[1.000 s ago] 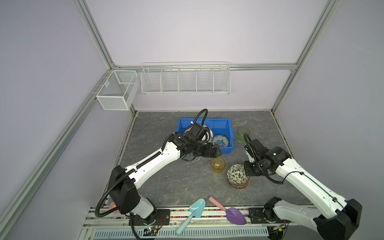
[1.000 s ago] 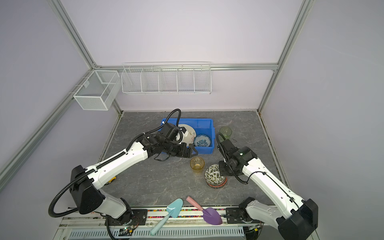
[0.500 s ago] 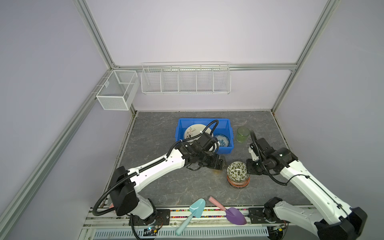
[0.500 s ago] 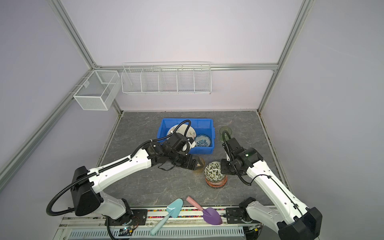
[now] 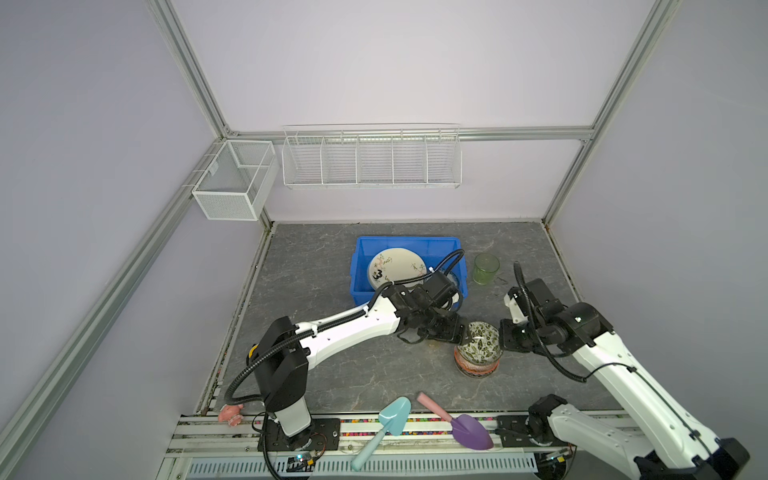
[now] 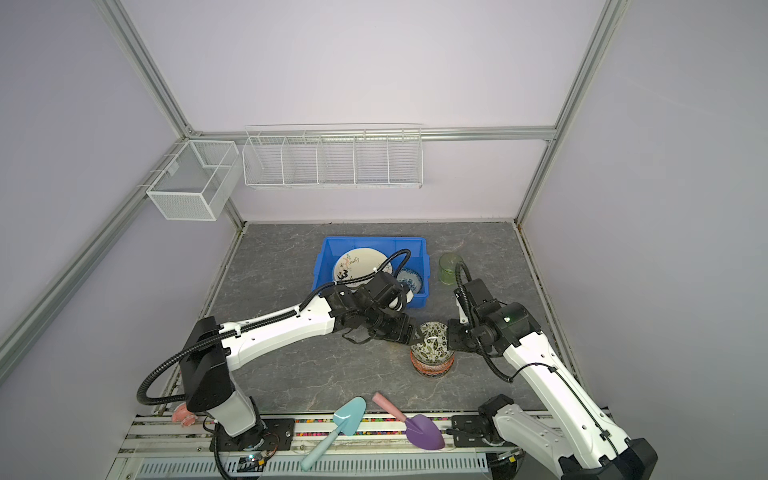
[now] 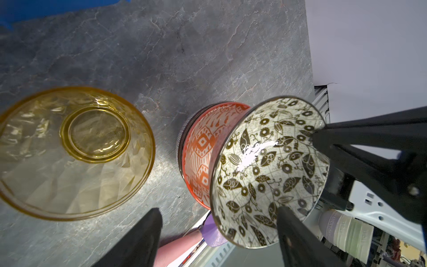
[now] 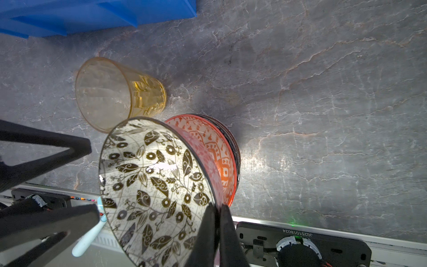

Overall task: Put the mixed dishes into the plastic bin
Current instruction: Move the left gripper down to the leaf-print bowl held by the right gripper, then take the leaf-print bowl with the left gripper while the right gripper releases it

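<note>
Here, my right gripper (image 8: 217, 212) is clamped on the rim of the dark leafy bowl (image 8: 152, 185), white inside with black leaves, tilted over the orange-patterned bowl (image 7: 198, 157) on the desk (image 5: 332, 374). My left gripper (image 7: 219, 209) stands apart, astride its opposite rim. An amber tumbler (image 8: 120, 92) stands beside. Farther back, the blue bin (image 5: 359, 270) holds a cream plate (image 5: 395, 266) and a blue-white bowl (image 6: 409, 279).
</note>
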`<state>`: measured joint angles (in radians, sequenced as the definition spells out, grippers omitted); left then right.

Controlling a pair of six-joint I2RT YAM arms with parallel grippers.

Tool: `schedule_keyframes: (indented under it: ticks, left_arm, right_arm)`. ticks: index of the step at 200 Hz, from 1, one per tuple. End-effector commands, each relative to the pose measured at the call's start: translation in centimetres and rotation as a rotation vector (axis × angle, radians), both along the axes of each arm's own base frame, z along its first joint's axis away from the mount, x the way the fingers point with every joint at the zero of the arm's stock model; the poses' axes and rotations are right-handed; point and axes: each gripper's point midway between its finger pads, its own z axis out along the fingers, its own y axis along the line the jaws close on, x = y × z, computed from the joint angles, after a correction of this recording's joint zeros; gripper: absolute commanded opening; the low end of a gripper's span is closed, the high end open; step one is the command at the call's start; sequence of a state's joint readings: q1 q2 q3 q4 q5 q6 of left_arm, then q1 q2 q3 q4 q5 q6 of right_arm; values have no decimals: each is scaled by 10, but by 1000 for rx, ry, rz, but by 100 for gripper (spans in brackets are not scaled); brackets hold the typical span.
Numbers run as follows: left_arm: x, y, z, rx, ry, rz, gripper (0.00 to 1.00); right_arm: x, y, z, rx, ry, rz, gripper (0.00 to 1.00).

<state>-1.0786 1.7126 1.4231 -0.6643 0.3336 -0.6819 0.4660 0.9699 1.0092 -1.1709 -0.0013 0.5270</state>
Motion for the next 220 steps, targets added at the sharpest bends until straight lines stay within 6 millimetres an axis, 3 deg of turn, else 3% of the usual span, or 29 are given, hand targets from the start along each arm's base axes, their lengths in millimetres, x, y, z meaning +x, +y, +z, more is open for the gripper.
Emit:
schedule_keyframes:
  ticks: [1, 164, 220]
  left_arm:
    - [6, -5, 2, 13, -14, 21, 73]
    - [1, -19, -9, 57, 6, -12, 27]
    - [-1, -20, -16, 82, 12, -28, 25]
  right_arm:
    - [-1, 4, 13, 46, -26, 0, 7]
    - [-1, 3, 16, 58, -45, 3, 7]
    - [2, 5, 16, 62, -46, 6, 7]
